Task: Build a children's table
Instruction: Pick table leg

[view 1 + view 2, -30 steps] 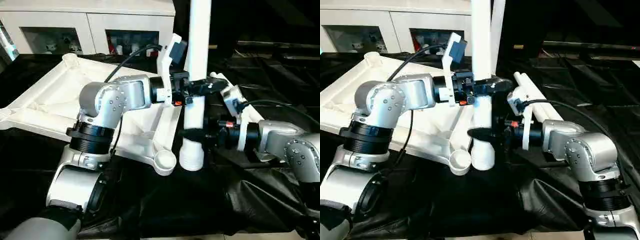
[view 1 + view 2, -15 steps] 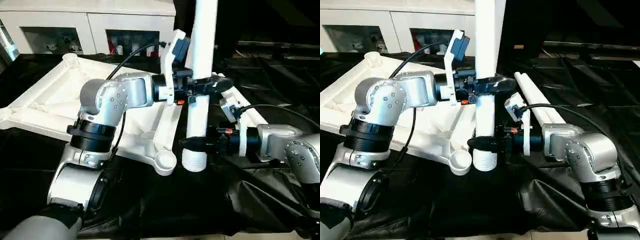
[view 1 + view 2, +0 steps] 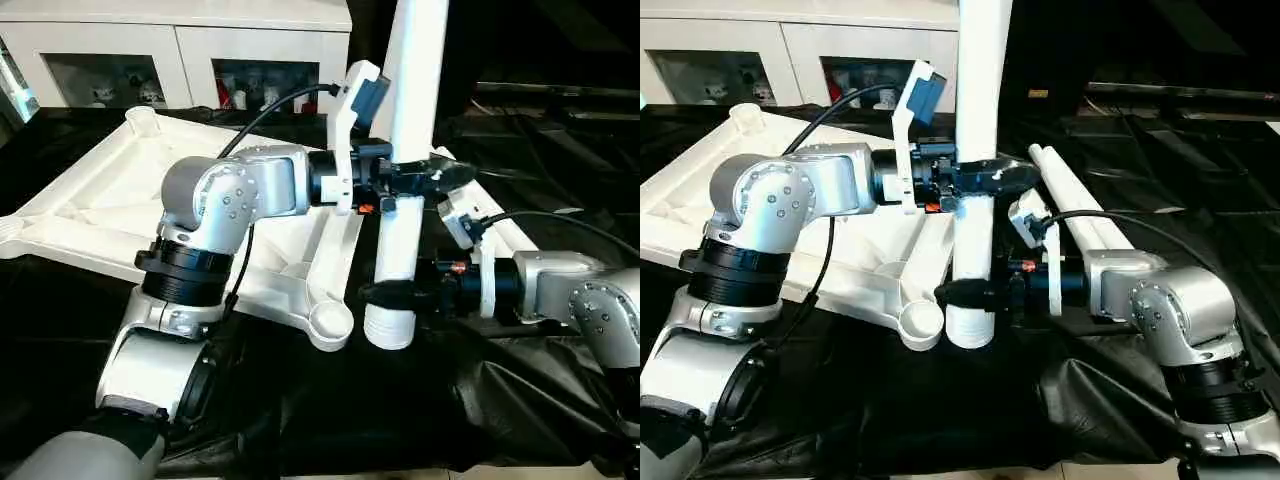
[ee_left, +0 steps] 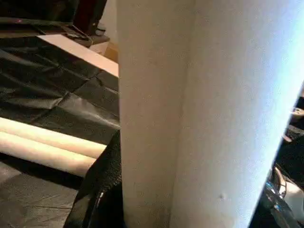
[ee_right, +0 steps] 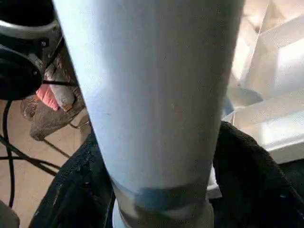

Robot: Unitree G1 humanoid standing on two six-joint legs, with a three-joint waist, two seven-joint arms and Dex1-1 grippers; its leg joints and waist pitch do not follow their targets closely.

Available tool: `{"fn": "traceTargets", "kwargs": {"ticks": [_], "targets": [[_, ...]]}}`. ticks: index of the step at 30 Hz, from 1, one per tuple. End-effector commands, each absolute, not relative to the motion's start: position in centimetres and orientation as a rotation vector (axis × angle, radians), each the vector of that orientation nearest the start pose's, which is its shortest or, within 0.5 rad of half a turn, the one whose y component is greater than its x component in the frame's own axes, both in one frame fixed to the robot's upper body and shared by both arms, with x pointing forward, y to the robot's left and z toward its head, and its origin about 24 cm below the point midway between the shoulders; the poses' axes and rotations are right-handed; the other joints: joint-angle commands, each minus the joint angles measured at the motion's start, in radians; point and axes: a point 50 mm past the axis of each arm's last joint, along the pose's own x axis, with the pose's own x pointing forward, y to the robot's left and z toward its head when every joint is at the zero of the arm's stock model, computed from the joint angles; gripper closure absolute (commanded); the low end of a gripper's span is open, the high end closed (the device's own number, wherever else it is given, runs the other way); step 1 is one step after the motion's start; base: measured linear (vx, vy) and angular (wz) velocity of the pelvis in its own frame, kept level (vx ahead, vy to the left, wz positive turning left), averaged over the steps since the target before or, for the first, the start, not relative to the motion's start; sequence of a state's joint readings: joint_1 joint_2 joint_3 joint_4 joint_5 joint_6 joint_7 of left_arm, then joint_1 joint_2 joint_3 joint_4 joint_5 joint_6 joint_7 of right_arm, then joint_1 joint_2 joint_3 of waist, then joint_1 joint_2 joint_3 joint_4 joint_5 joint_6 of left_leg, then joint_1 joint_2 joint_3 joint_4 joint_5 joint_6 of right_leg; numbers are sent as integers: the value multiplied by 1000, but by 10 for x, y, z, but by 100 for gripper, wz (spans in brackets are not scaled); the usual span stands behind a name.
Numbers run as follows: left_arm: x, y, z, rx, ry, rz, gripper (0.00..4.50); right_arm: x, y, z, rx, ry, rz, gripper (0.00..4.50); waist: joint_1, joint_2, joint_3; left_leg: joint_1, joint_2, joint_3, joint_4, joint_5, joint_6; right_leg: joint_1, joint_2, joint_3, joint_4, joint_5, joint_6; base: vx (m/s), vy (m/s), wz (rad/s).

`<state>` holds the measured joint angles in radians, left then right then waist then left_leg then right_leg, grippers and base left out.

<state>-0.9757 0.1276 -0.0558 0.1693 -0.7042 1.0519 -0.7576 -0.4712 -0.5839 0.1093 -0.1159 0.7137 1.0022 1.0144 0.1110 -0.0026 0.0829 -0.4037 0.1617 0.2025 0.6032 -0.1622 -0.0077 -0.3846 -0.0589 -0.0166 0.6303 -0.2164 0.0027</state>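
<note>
**Table leg held upright beside the corner socket of the inverted top**

The white plastic rectangular table top [image 3: 120,215] lies upside down on the black plastic sheeting [image 3: 330,410], ribbed underside facing up; a round corner socket [image 3: 331,324] at its near corner sits open and unfilled; a second socket [image 3: 141,121] shows at the far corner.

One long white tapered tubular leg [image 3: 405,200] stands nearly upright just beside the near corner socket, on the side away from the top; its ribbed lower end [image 3: 390,325] is close to the sheeting, and whether it touches cannot be told; the leg is not seated in the socket.

The left gripper [image 3: 425,178] is closed around the leg well above the socket; its black fingers wrap both sides of the tube; the left wrist view shows the leg [image 4: 199,114] pressed against the dark finger [image 4: 102,190].

The right gripper [image 3: 965,294] clamps the same leg low down, just above the ribbed end and level with the socket; the right wrist view shows the tube [image 5: 156,95] between its black fingers [image 5: 247,175].

Two further white tubular legs [image 3: 1080,215] lie side by side on the sheeting beyond the held leg, away from the socket.

A white cabinet with open compartments [image 3: 180,50] stands behind the table top.
</note>
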Motion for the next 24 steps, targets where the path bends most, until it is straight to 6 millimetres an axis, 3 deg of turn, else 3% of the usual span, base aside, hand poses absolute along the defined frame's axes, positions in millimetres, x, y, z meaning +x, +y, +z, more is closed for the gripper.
{"fn": "traceTargets", "kwargs": {"ticks": [1,4,9,23,24], "targets": [[310,22,232,-311,254,-1476,277,268,-147,131,196,550,1307,189,-1,-9,-75,35,65,-35,-60,-125,15,40,-85,35,-76,-84,-260,0,0,0],[310,21,232,-313,253,-1479,277,268,-147,130,198,556,1308,226,-1,-9,-74,36,65,-35,-60,-127,15,38,-85,36,-77,-91,-258,0,0,0],[309,21,231,-310,257,-1481,277,268,-148,128,195,557,1297,248,-2,-9,-74,34,65,-35,-61,-124,16,39,-85,36,-77,-89,-256,0,0,0],[310,26,230,-305,256,-1468,277,273,-149,131,186,493,1260,253,-3,-9,-74,35,66,-36,-63,-135,8,37,-85,36,-77,-104,-252,0,0,0],[309,26,230,-305,256,-1468,277,274,-149,132,199,490,1259,218,-4,-9,-73,36,66,-36,-62,-135,9,36,-85,36,-78,-104,-253,0,0,0]]}}
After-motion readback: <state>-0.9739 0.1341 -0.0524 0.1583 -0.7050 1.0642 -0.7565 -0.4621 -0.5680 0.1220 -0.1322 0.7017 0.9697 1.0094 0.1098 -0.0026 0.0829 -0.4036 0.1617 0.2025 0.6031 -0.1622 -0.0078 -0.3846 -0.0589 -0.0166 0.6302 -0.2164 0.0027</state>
